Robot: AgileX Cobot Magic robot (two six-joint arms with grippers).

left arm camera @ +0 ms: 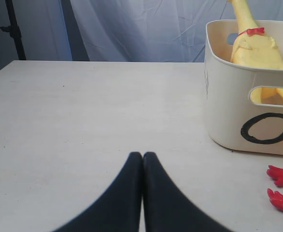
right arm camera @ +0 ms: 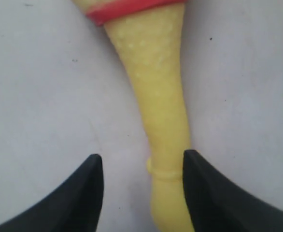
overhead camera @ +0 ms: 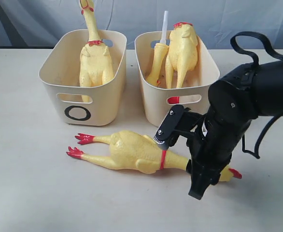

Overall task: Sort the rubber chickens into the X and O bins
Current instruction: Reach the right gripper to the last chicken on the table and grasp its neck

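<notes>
White table (overhead camera: 30,193); right fingers (right arm camera: 81,195) straddle chicken (overhead camera: 127,152) neck; head mostly hidden.

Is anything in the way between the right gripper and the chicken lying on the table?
Nothing visible. The right gripper sits directly over the chicken lying on the table. Its jaws are open and straddle the neck, one finger on each side, with only bare tabletop beside it.

One rubber chicken (overhead camera: 132,152) lay flat before the bins, red feet leftward. O bin (overhead camera: 54,89) held one upright chicken (overhead camera: 95,60); right bin (overhead camera: 156,108), two chickens (overhead camera: 182,50).
</notes>
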